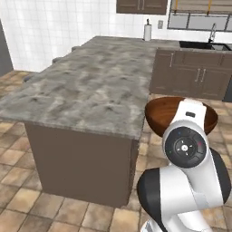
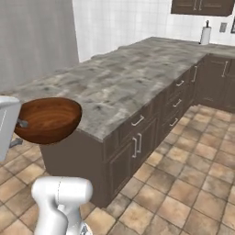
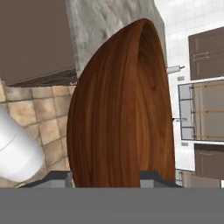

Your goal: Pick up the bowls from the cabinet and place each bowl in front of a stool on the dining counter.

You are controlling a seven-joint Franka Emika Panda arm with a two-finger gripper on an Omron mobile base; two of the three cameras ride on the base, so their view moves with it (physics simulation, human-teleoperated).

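My gripper (image 3: 105,177) is shut on the glossy reddish-brown bowl (image 3: 122,109), with one finger on each side of its wall. The bowl (image 1: 162,115) hangs in the air off the near right corner of the dining counter (image 1: 81,86), about level with the marbled top. From the other side, the bowl (image 2: 48,119) hovers just off the counter (image 2: 124,78) end, my gripper (image 2: 19,133) clamping its left rim. Grey stool seats (image 1: 56,59) peek out along the counter's far left edge.
A paper towel roll (image 1: 147,31) stands at the counter's far end by the white tiled wall. Brown drawer cabinets (image 2: 137,137) line the counter's right side. A sink (image 1: 204,45) and dark wall cabinets (image 1: 142,6) lie beyond. Tiled floor (image 2: 193,183) lies open to the right.
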